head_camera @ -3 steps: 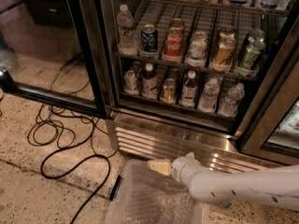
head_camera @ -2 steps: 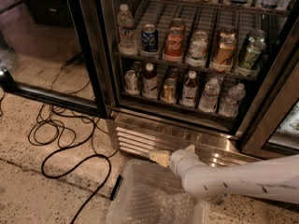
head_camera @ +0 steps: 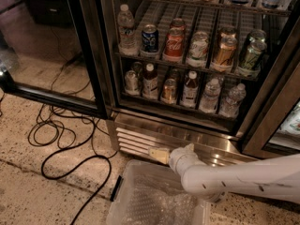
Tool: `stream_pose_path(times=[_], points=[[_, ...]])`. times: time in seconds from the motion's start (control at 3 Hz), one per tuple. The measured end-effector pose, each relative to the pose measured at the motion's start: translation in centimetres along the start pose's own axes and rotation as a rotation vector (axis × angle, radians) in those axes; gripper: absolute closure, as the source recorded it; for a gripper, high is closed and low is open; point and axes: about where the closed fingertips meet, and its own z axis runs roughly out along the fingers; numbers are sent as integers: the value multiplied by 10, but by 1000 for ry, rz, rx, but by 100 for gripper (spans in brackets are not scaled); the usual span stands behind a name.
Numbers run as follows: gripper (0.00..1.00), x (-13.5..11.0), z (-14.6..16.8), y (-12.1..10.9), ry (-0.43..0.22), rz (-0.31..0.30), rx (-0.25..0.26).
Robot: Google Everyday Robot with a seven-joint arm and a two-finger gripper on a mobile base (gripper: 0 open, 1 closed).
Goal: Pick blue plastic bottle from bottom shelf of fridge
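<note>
The fridge (head_camera: 262, 125) stands open, with its louvred base grille (head_camera: 140, 142) low in the camera view. On the bottom shelf (head_camera: 178, 108) a slim dark bottle with a white cap and pale label, the blue plastic bottle (head_camera: 190, 89), stands mid-row. A similar, wider dark bottle (head_camera: 150, 81) stands further left. Cans (head_camera: 168, 91) stand between them, and clear water bottles (head_camera: 209, 95) stand to the right. My gripper (head_camera: 159, 154) is at the end of the white arm (head_camera: 234, 179), low in front of the grille, below the shelf and holding nothing.
A clear plastic bin (head_camera: 117, 205) with bubble wrap sits on the floor under my arm. Black cables (head_camera: 70, 142) loop on the speckled floor at left. The open glass door (head_camera: 51, 50) stands at left. A rack of mostly cans (head_camera: 199, 48) is above the bottom shelf.
My gripper has risen a little and now sits closer to the base grille. The bottles and cans have not moved.
</note>
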Motion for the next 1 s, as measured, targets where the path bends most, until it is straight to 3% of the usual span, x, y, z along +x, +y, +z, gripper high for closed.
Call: stream_pose_path(times=[0.67,1.0], points=[[0,-42,41,-37,-171,153,68],[0,-56,51,-46,-210,183,92]])
